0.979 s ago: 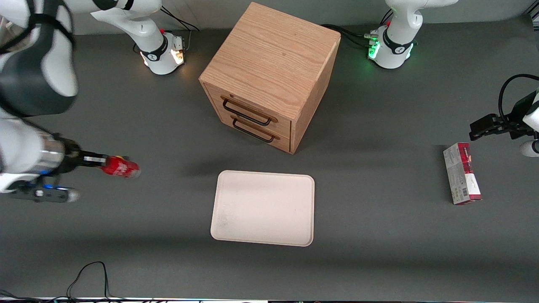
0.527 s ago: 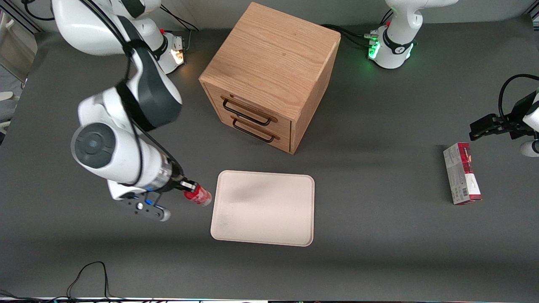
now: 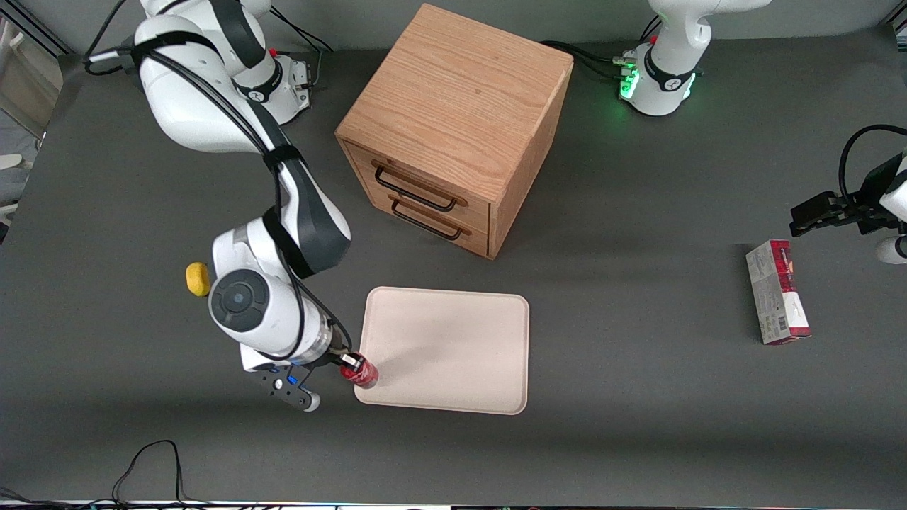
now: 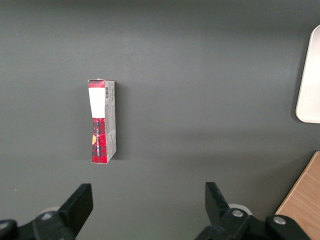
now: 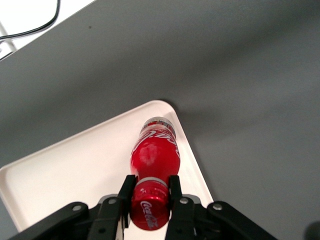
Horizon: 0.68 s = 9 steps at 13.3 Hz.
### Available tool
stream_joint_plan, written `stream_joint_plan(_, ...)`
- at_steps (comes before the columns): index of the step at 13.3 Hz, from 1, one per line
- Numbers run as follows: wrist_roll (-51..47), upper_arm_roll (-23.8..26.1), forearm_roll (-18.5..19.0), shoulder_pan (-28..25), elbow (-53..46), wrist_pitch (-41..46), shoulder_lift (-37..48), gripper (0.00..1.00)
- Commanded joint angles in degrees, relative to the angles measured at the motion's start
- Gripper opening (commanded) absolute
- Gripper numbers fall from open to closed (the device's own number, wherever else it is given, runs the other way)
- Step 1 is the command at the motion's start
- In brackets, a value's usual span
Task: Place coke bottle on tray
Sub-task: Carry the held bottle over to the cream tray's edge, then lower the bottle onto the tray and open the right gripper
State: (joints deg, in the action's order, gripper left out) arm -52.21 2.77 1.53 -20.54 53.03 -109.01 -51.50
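My right gripper (image 3: pixel 350 365) (image 5: pixel 150 192) is shut on the red cap of the coke bottle (image 3: pixel 360 372) (image 5: pixel 154 155), a small red bottle with white script. The bottle hangs over the corner of the cream-white tray (image 3: pixel 453 350) (image 5: pixel 70 170) that lies nearest the front camera at the working arm's end. From the wrist view its base points down at that rounded corner, above the tray's surface. Both black fingers (image 5: pixel 175 192) press the cap from either side.
A wooden two-drawer cabinet (image 3: pixel 453 120) stands farther from the front camera than the tray. A small yellow object (image 3: pixel 197 279) lies beside the working arm. A red-and-grey carton (image 3: pixel 777 290) (image 4: pixel 102 121) rests toward the parked arm's end of the table.
The right arm swung from the working arm's end of the table toward the tray, carrying the bottle. The bottle went from beside the tray's edge to over its near corner.
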Motion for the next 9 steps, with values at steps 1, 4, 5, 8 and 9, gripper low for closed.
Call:
stream_joint_plan(1,-3.6,0.0,2.2,-1.1,-3.5,-1.0,-2.6,0.00)
stream_joint_plan(4,-3.7,0.2,2.3,-1.1,-3.5,-1.2,-2.8,0.00)
stream_joint_plan(5,-3.7,0.2,2.3,-1.1,-3.4,-1.2,-2.8,0.00)
stream_joint_plan(8,-3.7,0.2,2.3,-1.1,-3.1,-1.6,-3.0,0.98)
stream_joint_plan(9,-3.7,0.2,2.4,-1.4,-3.0,-1.7,-3.0,1.00)
